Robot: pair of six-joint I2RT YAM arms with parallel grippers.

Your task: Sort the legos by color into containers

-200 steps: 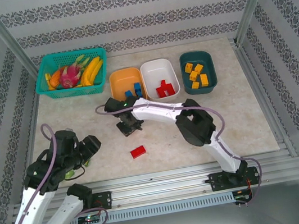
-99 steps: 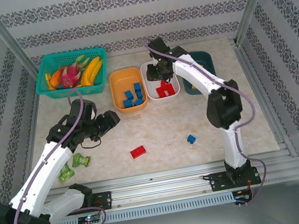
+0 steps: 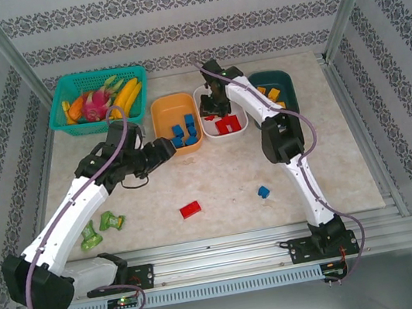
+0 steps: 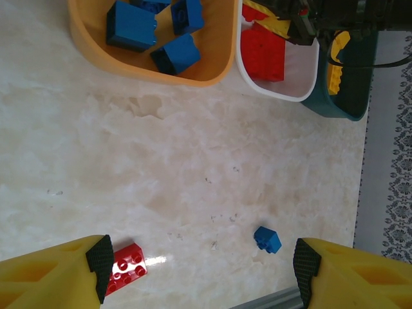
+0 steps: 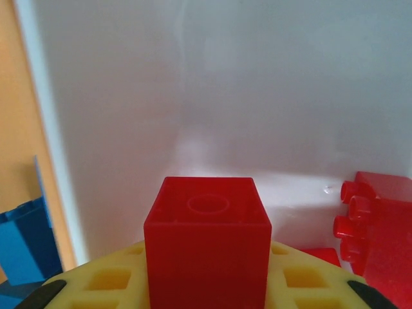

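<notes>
Quick update from us. The right arm has swung up off the middle of the table and is now stretched out to the far side, with the right gripper [image 3: 217,106] hanging inside the white tub [image 5: 257,96]. It's clamped on a small red cube [image 5: 206,238], and in the wrist view we can see the cube sitting between the yellow fingers just above the tub floor. The other red legos [image 5: 376,219] are lying off to its right. We'd say that one is as good as sorted, it just needs letting go.

The left arm has also unfolded from its tucked spot at the near left. The left gripper [image 4: 201,261] now sits just near of the orange tub [image 4: 222,51], jaws spread wide with nothing between them. The blue legos [image 4: 174,55] are piled in that tub and the yellow ones [image 3: 270,103] are in the dark teal tub [image 3: 291,94].

Still loose on the table are a flat red brick [image 3: 190,209] near the middle and a little blue brick [image 3: 263,191] to its right, well apart from each other. So by our count there are two strays left after this drop.
</notes>
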